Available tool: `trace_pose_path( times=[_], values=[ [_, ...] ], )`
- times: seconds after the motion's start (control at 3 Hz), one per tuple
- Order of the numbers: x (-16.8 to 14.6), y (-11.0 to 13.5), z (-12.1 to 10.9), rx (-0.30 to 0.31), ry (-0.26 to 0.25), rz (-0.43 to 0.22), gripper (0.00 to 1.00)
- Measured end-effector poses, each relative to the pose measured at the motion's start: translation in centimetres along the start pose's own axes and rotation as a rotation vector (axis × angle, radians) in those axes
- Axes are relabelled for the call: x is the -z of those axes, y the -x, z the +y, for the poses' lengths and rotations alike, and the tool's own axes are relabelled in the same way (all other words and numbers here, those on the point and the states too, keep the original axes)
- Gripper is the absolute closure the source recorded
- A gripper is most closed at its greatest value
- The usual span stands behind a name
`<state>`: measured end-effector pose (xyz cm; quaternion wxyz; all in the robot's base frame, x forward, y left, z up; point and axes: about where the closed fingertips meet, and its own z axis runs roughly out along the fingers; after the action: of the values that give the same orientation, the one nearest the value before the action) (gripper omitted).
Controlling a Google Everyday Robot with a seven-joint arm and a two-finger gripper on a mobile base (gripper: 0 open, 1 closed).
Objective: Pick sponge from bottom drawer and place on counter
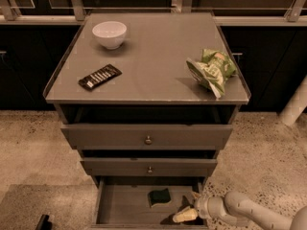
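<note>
The sponge, dark green with a yellow edge, lies on the floor of the open bottom drawer, towards its back middle. The gripper comes in from the lower right on a pale arm. It hangs over the drawer's front right part, a little to the right of and nearer than the sponge, not touching it. The counter is the flat grey-brown top of the cabinet above.
On the counter stand a white bowl at the back left, a black candy-bar wrapper at the front left and a light green snack bag at the right. Two upper drawers with small knobs stick out slightly. Speckled floor surrounds the cabinet.
</note>
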<state>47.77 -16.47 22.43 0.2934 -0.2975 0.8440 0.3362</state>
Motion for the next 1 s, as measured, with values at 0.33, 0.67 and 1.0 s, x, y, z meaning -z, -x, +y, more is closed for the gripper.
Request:
trace_pose_path(
  times=[0.33,0.67,1.0],
  values=[
    [-0.6,-0.6,-0.6,-0.014,-0.006,-0.008,0.0],
    [-1.2,-0.7,-1.0,0.036,-0.042,-0.028,0.0],
    [-4.8,0.0,-1.2,0.121,-0.007,-0.041,0.0]
  ],
)
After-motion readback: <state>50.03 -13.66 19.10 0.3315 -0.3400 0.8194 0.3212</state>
